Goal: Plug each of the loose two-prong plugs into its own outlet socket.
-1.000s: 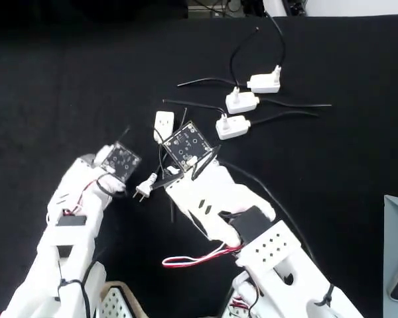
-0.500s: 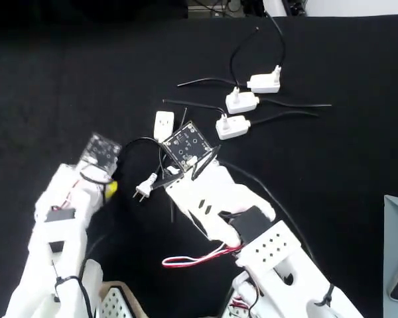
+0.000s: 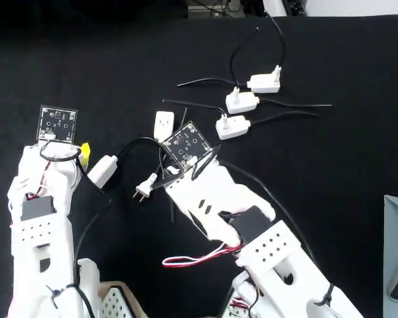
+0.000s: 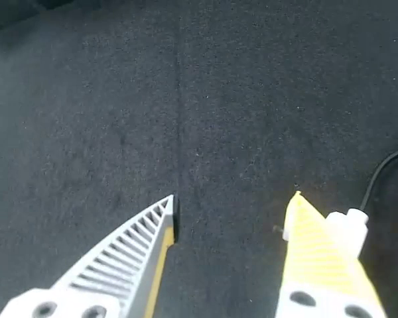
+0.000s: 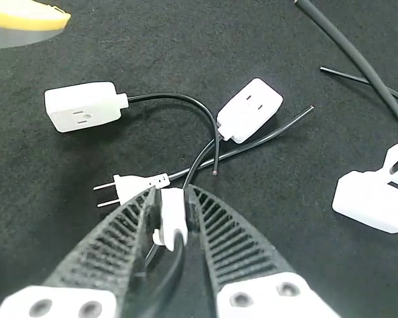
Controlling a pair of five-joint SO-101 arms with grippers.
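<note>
Counter (image 3: 86,66) of matt black cloth; outlet sockets (image 5: 79,107) and the piece (image 5: 172,211) in the right claw (image 5: 171,191) smooth white plastic; two-prong plug (image 5: 131,183) with bare metal prongs
</note>
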